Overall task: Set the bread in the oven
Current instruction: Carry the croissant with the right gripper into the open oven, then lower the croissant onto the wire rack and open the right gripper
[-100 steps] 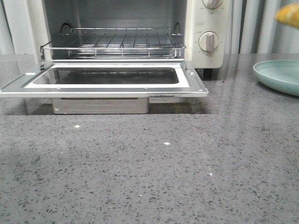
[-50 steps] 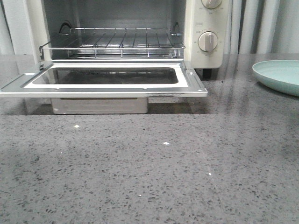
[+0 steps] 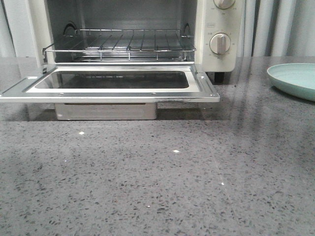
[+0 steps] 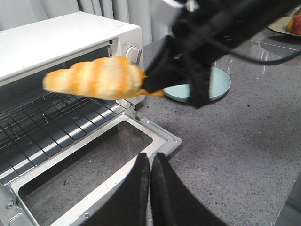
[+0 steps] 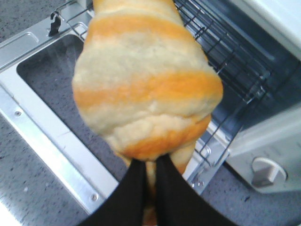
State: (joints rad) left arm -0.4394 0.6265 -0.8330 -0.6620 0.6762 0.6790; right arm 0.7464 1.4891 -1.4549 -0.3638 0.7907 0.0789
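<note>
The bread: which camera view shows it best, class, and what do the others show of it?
The left wrist view: the whole bread hangs from the right pincer above the open oven. The right wrist view crops it close; the front view misses it.

- right gripper (image 5: 149,186) fingers clamped on tapered end of bread (image 5: 146,80)
- bread above open oven (image 5: 263,136) door (image 5: 42,122), near wire rack (image 5: 230,61)
- round knob (image 5: 268,172) visible on the oven
- grey countertop (image 5: 19,197)

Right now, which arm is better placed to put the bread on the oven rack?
The right. Its gripper is shut on the bread, held in the air above the open oven door, close to the rack. The left gripper is shut, holds nothing, and hangs over the door's edge.
</note>
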